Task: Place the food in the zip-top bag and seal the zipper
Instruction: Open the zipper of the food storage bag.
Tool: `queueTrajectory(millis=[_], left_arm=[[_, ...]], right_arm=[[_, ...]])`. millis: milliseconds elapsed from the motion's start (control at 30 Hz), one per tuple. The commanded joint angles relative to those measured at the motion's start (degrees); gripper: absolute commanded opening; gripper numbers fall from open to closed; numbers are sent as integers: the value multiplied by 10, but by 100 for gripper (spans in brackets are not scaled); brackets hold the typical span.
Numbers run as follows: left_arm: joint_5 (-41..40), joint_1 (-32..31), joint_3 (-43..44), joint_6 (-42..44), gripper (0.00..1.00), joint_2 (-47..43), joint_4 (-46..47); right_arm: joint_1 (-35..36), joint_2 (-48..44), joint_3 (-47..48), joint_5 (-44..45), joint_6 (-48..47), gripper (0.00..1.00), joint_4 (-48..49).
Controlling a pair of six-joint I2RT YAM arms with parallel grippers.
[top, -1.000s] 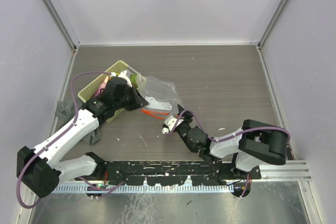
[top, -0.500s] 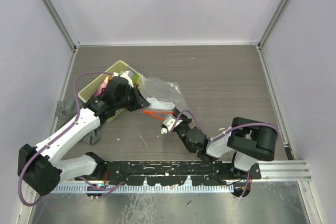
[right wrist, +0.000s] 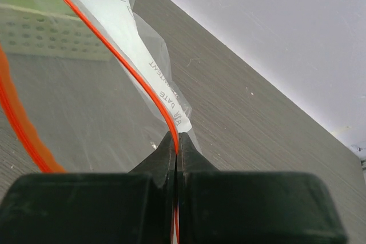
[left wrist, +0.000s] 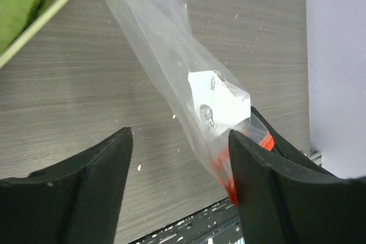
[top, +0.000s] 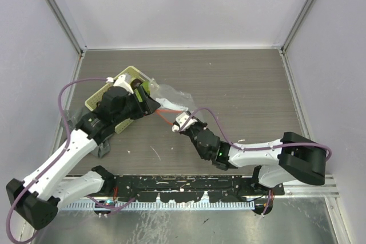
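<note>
Looking down from above, the overhead view shows two robot arms reaching across a dark wood-grain table toward a clear, crinkly zip-top bag that lies just right of a yellow-green mesh basket on the left half of the table. The right gripper sits at the near edge of the bag, and its wrist camera shows its two black jaws pressed fully together on the zipper, the thin red-orange strip along the bag's mouth, which runs up and away from the pinch toward the top left of that view. Printed label text on the clear plastic sits right beside the strip, and the pale basket shows blurred through the bag. The left gripper hovers over the end of the bag nearest the basket. Its wrist camera shows its two dark fingers spread wide apart and holding nothing; the bag stretches diagonally across that view beyond them, from the upper left down to the lower right, with its white label in the middle and the red-orange strip bunched just beside the right-hand finger. Whether that finger touches the plastic cannot be told. A large green leaf of toy food shows in the top left corner of that view, behind the basket's pale rim, outside the bag
</note>
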Motion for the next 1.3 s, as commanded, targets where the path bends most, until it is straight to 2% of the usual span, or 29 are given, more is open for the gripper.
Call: queueTrajectory(millis=[0, 167, 300, 433, 567, 700, 967, 1100, 1267], left_arm=[[-69, -1, 6, 12, 75, -61, 3], [-85, -1, -23, 26, 98, -118, 26], [-67, -1, -51, 31, 98, -149, 60], [-30, -1, -68, 21, 98, -156, 93], [29, -1, -78, -16, 98, -134, 128], [80, -2, -101, -58, 98, -110, 187], [127, -17, -111, -95, 98, -56, 255], [117, -33, -119, -102, 98, -45, 281], [105, -39, -117, -96, 98, -40, 279]], right_arm=[[-2, -37, 80, 46, 105, 1, -182], [-1, -52, 147, 49, 181, 1, -344], [-1, -65, 204, 75, 255, 1, -465], [-2, -65, 278, 114, 372, 0, -602], [-3, -31, 377, 129, 500, 0, -772], [-3, 12, 441, 137, 594, 0, -883], [-3, 54, 470, 134, 701, 0, -953], [-3, 65, 478, 104, 696, 0, -937], [-3, 48, 462, 63, 667, 0, -868]])
